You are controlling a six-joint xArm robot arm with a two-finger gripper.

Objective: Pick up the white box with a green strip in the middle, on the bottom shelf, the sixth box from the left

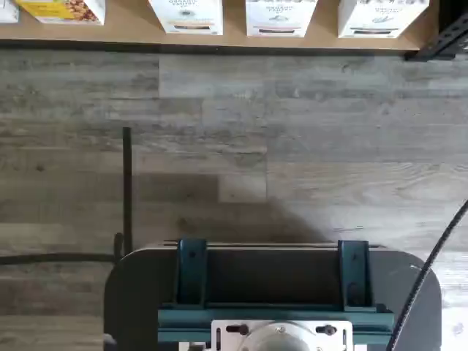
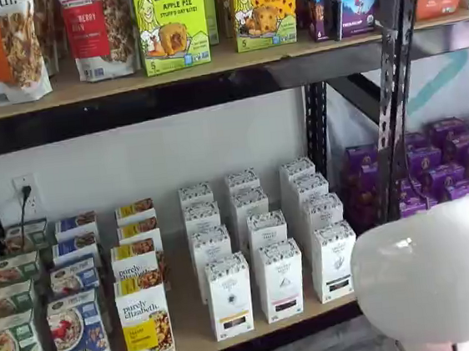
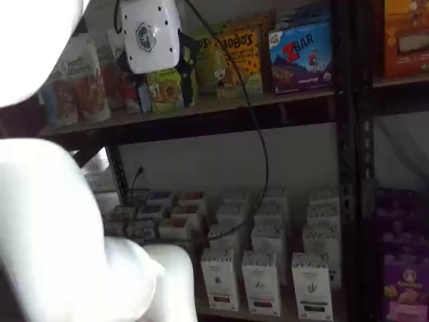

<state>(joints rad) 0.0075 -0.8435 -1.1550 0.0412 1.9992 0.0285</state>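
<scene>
Your claw [image 3: 151, 37] hangs high in front of the upper shelf, and in that shelf view its white body and cable read clearly; the black fingers are plain enough to judge by sight. It carries nothing, and its jaws stand spread wide, so count it ready but empty.

Nothing of the pick is done, as I judge it. The white box [image 2: 334, 261] stands untouched at the front of the rightmost white column on the bottom shelf [image 2: 192, 335], just beside its white neighbour and well below the claw. You have the whole descent, the line-up, the closing and the lift ahead of you.

Both shelf views show you the box's full face and the rows behind it, and the height gap to the claw. The wrist view gives neither; it shows only the foot of the box [image 1: 380, 14] near the black frame corner, the shelf's front edge, the grey plank floor [image 1: 292, 146] and the dark mount with teal brackets [image 1: 270, 292].
</scene>
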